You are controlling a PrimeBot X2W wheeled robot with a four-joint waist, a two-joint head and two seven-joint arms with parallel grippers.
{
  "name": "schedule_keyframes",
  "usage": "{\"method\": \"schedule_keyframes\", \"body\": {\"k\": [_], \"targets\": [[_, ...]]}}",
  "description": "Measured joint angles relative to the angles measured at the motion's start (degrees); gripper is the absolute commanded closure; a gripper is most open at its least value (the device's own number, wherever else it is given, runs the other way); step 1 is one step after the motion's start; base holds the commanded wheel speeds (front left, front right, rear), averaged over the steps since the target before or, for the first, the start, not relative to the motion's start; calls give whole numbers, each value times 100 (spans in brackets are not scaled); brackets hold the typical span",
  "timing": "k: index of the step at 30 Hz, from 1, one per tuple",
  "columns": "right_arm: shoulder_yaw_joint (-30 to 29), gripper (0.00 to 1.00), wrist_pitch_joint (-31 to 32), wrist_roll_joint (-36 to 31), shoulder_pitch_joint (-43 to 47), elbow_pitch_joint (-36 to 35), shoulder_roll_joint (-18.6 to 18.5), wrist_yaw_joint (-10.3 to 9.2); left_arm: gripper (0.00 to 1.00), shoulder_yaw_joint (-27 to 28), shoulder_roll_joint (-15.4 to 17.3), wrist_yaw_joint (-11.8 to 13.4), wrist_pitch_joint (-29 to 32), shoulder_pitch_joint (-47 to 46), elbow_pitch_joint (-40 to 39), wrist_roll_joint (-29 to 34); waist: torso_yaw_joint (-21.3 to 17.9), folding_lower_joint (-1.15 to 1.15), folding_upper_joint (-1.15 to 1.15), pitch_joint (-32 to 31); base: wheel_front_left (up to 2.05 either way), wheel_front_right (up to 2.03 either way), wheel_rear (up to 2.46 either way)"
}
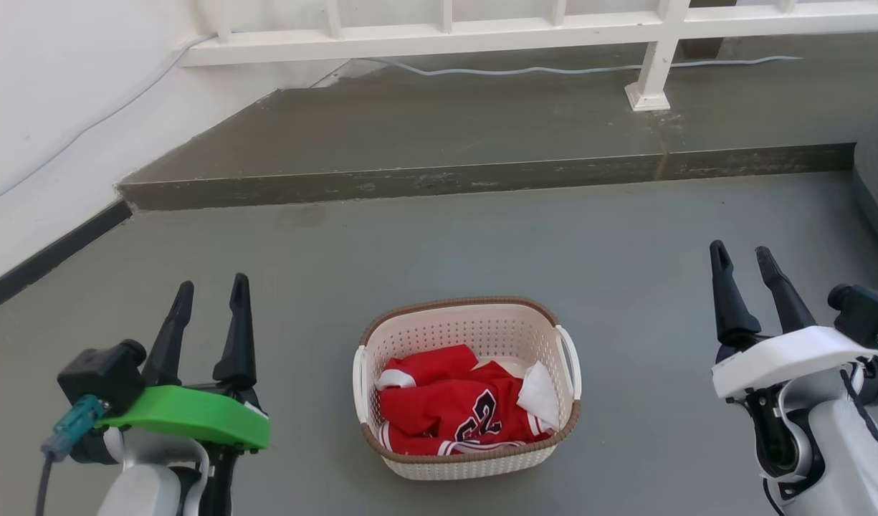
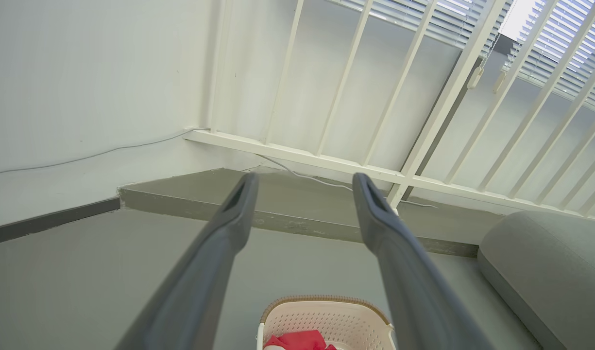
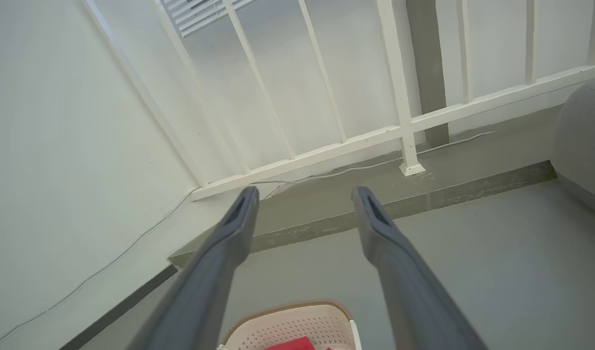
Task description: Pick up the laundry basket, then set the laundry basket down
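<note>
Grey floor (image 1: 439, 251) holds a cream-white perforated plastic laundry basket (image 1: 467, 333), brown-rimmed, between left tool (image 1: 213, 282) and right tool (image 1: 740, 249), both spread, empty.

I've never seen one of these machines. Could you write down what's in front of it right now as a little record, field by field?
item: laundry basket, upright on the grey floor
contents: red jersey with black numbers, and a white cloth
left arm: left gripper open, empty, clear of the basket
right arm: right gripper open, empty, clear of the basket
behind: raised step, then a white railing
progress: basket not yet picked up
</note>
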Motion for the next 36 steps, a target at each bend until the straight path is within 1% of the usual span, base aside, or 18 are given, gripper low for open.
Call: {"method": "schedule_keyframes", "body": {"k": [2, 4, 9, 13, 19, 24, 32, 36], "targets": [[19, 0, -35, -136, 0, -13, 2, -32, 0, -20, -27, 32, -41, 24, -25, 99, 3, 0, 0, -5, 0, 0, 0], [46, 0, -91, -328, 1, -36, 7, -57, 0, -44, -66, 56, -87, 52, -67, 361, 6, 0, 0, -13, 0, 0, 0], [76, 0, -156, -661, 4, -102, 18, -145, 0, -73, -107, 147, -153, 127, -163, 730, 8, 0, 0, -32, 0, 0, 0], [113, 0, -250, -938, 13, -148, 24, -159, 0, -92, -147, 196, -226, 140, -207, 995, 5, 0, 0, -47, 0, 0, 0], [213, 0, -353, -1294, 37, -176, 56, -253, 0, -116, -190, 270, -335, 244, -237, 1349, -1, 0, 0, -66, 0, 0, 0], [252, 0, -409, -1495, 83, -183, 99, -257, 0, -141, -216, 297, -375, 322, -231, 1507, -4, 0, 0, -75, 0, 0, 0], [331, 0, -563, -1920, 153, -179, 146, -257, 0, -185, -274, 399, -520, 393, -213, 1959, -1, 0, 0, -94, 0, 0, 0], [305, 0, -581, -1927, 165, -129, 178, -254, 0, -178, -291, 400, -522, 407, -187, 2018, 1, 0, 0, -101, 0, 0, 0]]}}
